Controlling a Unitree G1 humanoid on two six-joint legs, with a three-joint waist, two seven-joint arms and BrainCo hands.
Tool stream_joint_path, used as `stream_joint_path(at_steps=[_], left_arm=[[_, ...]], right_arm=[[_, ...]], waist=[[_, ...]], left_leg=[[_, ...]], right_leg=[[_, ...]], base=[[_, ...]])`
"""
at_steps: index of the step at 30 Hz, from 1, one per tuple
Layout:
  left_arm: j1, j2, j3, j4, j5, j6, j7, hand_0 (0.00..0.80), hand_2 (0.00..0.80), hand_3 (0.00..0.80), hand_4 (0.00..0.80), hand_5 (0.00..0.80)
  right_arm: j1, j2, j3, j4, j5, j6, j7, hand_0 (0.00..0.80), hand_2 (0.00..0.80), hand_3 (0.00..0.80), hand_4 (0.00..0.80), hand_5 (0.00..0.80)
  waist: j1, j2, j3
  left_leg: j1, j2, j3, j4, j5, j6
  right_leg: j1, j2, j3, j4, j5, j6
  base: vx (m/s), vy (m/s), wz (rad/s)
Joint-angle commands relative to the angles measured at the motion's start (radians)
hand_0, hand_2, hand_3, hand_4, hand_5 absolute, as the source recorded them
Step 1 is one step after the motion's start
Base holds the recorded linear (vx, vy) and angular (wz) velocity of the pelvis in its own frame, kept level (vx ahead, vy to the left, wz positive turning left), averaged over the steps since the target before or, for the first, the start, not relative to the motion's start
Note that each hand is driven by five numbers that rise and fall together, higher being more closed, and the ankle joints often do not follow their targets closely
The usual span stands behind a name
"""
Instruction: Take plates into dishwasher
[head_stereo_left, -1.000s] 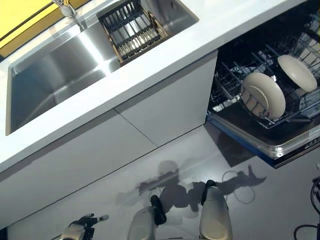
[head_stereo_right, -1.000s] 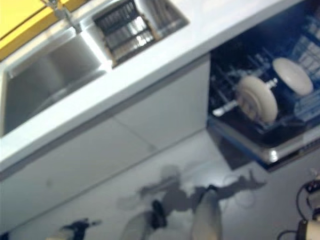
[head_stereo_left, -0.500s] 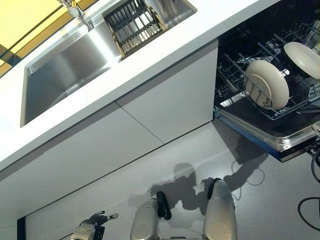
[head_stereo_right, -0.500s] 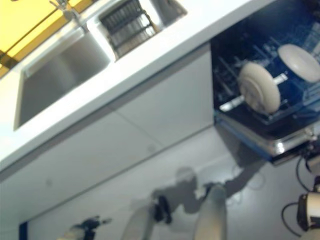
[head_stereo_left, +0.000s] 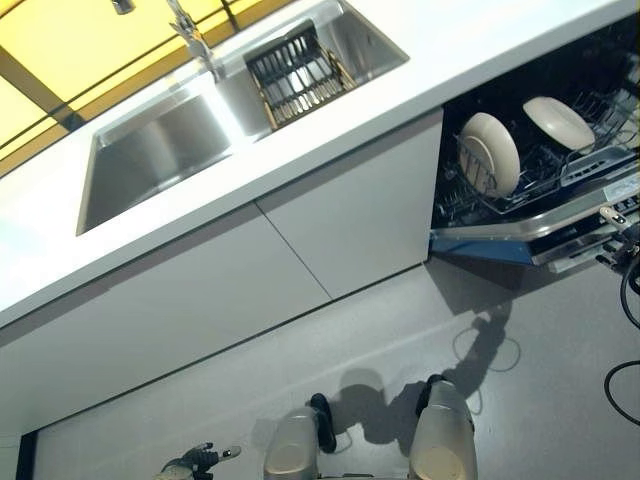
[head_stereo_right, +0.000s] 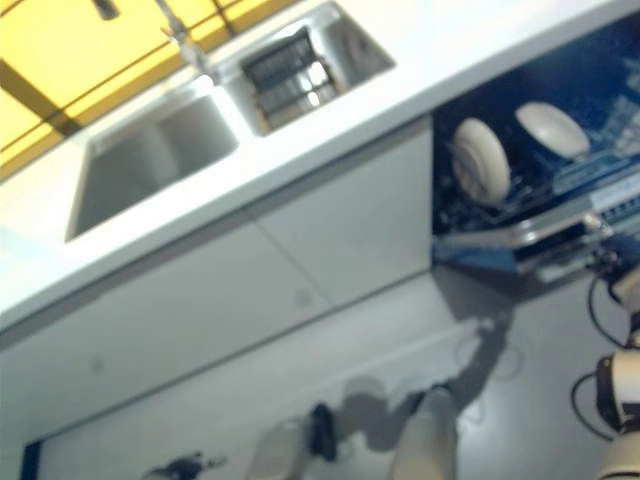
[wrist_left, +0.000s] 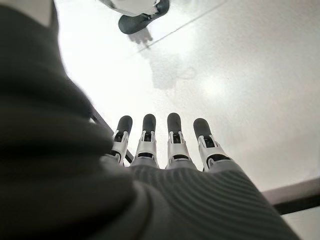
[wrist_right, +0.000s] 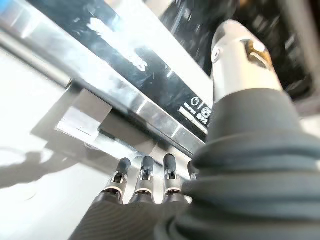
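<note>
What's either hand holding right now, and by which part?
Nothing. The left hand hangs over the bare floor, fingers straight. The right hand is open under the dishwasher door's edge. Both plates stand in the rack.
</note>
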Motion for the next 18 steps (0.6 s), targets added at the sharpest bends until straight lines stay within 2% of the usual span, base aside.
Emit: stream_joint_path(at_steps=[1,5,9,12,14,18], left_arm=[[0.026,0.087,-0.005,-0.007,0.069,0.005,-0.001,0.000,0.000,0.000,0.000,0.000],[0.031,0.083,-0.013,0.011,0.091,-0.001,-0.010,0.000,0.000,0.000,0.000,0.000],[0.030,0.077,-0.011,0.038,0.094,-0.019,-0.006,0.000,0.000,0.000,0.000,0.000],[0.012,0.080,-0.006,0.066,0.081,-0.036,0.003,0.000,0.000,0.000,0.000,0.000],[0.004,0.080,0.003,0.077,0.072,-0.038,0.004,0.000,0.000,0.000,0.000,0.000],[-0.016,0.079,0.036,0.108,0.062,-0.044,-0.001,0.000,0.000,0.000,0.000,0.000]], right_arm=[[-0.240,0.058,-0.001,-0.123,-0.026,-0.096,0.117,0.000,0.000,0.000,0.000,0.000],[-0.195,0.045,-0.007,-0.109,-0.120,-0.077,0.113,0.000,0.000,0.000,0.000,0.000],[-0.113,0.050,0.007,-0.098,-0.348,-0.084,0.095,0.000,0.000,0.000,0.000,0.000],[0.026,0.075,0.028,-0.121,-0.505,-0.102,0.086,0.000,0.000,0.000,0.000,0.000],[0.109,0.098,0.025,-0.135,-0.520,-0.103,0.092,0.000,0.000,0.000,0.000,0.000],[0.355,0.219,-0.032,-0.199,-0.554,-0.122,0.077,0.000,0.000,0.000,0.000,0.000]], waist=[[0.096,-0.127,-0.096],[0.095,-0.143,-0.121],[0.089,-0.165,-0.146],[0.077,-0.198,-0.178],[0.069,-0.212,-0.196],[0.046,-0.233,-0.240]], left_leg=[[-0.052,0.010,0.023,0.235,0.063,-0.009],[-0.013,-0.001,0.031,0.181,0.062,-0.012],[0.043,-0.020,0.046,0.075,0.062,-0.016],[0.101,-0.054,0.058,-0.076,0.050,-0.009],[0.121,-0.067,0.061,-0.152,0.059,-0.005],[0.177,-0.085,0.074,-0.302,0.096,-0.002]], right_leg=[[0.166,0.025,0.015,-0.063,-0.011,-0.043],[0.218,0.033,0.013,-0.143,0.020,-0.026],[0.266,0.036,0.013,-0.257,0.073,0.005],[0.287,0.035,0.018,-0.375,0.148,0.047],[0.292,0.034,0.018,-0.432,0.188,0.067],[0.316,0.047,0.016,-0.548,0.254,0.104]], base=[[0.132,0.012,0.08],[0.090,0.043,0.32],[0.041,0.085,0.14],[-0.030,0.094,0.00],[-0.015,0.088,-0.03],[-0.004,0.091,-0.04]])
